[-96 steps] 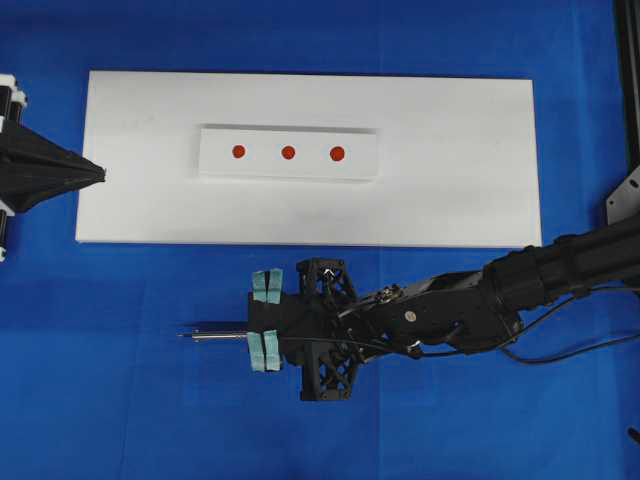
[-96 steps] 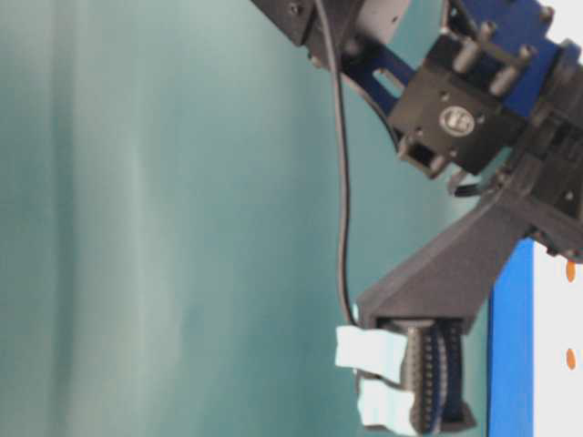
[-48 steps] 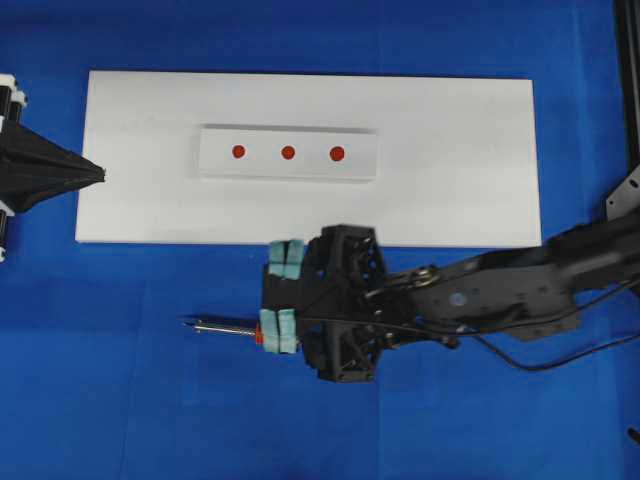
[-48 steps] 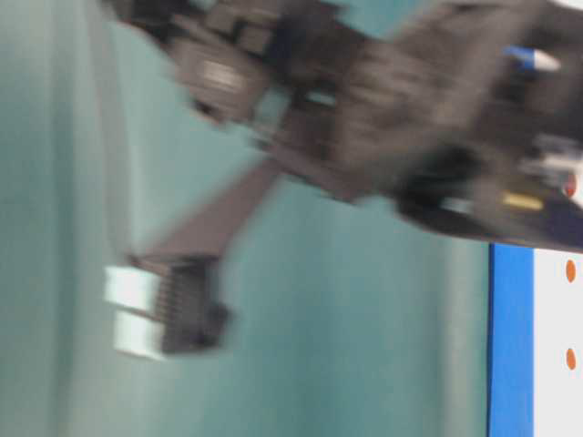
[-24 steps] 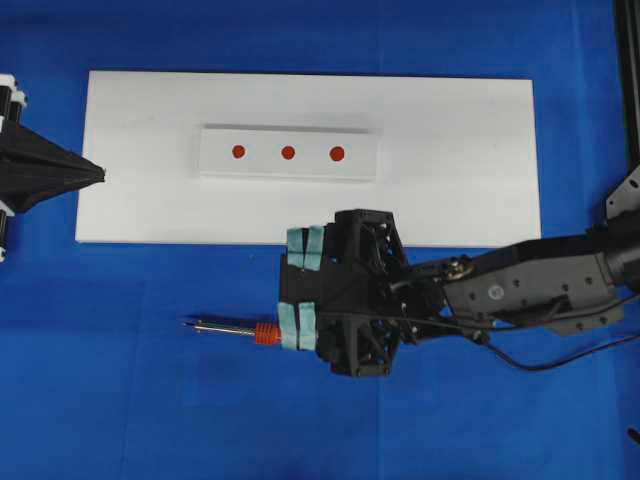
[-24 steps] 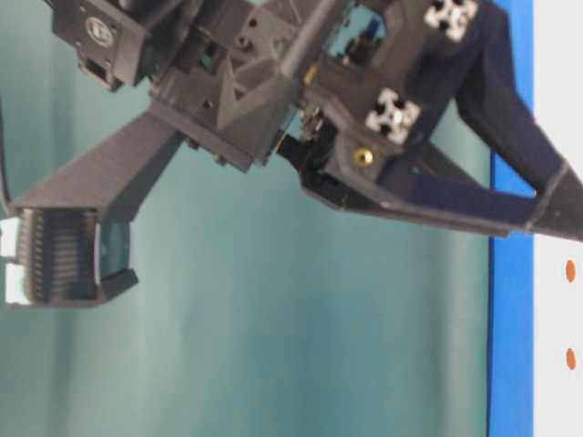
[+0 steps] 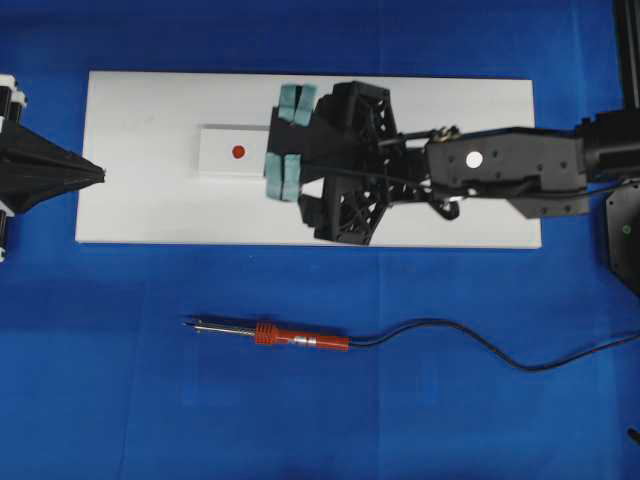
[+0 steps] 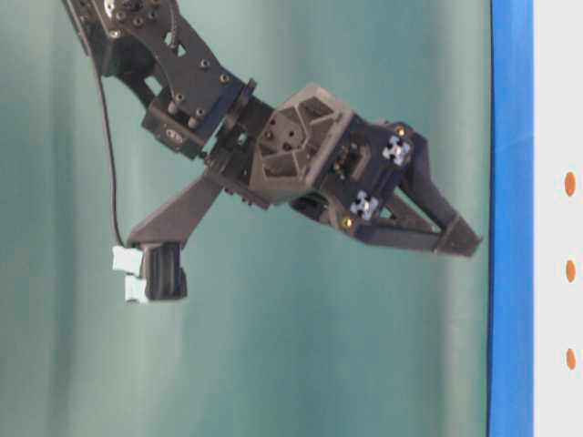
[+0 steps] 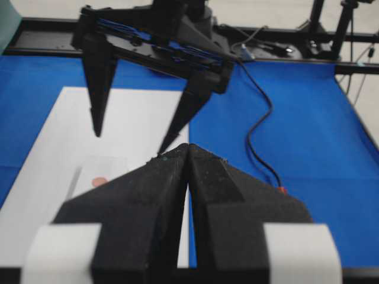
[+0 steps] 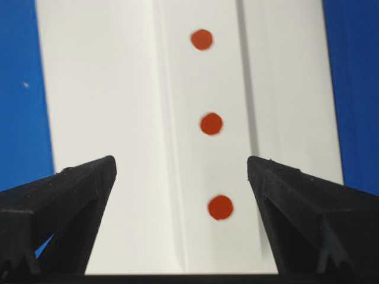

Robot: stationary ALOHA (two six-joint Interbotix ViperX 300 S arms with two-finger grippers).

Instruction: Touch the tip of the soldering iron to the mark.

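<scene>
The soldering iron [image 7: 300, 338], red-orange handle and silver shaft, lies flat on the blue cloth in front of the white board [image 7: 450, 110]. Its tip [image 7: 187, 322] points left and its black cord [image 7: 480, 345] trails right. Nothing holds it. My right gripper [image 7: 286, 138] hangs open above the raised white strip [image 7: 215, 165]. One red mark [image 7: 238, 152] shows beside it overhead. The right wrist view shows three marks, the nearest [image 10: 220, 207] between the spread fingers of the right gripper [image 10: 180, 165]. My left gripper [image 7: 100, 173] is shut and empty at the board's left edge.
The board takes up the upper middle of the blue cloth [image 7: 120, 400]. A black frame [image 7: 628, 80] runs along the right side. In the left wrist view the right gripper's fingers [image 9: 98, 89] hang over the board, and the cord [image 9: 260, 118] curves across the cloth.
My right gripper has left the iron on the cloth and swung up and away over the board, above the marked strip. The iron now lies uncovered. The left arm has not moved.
</scene>
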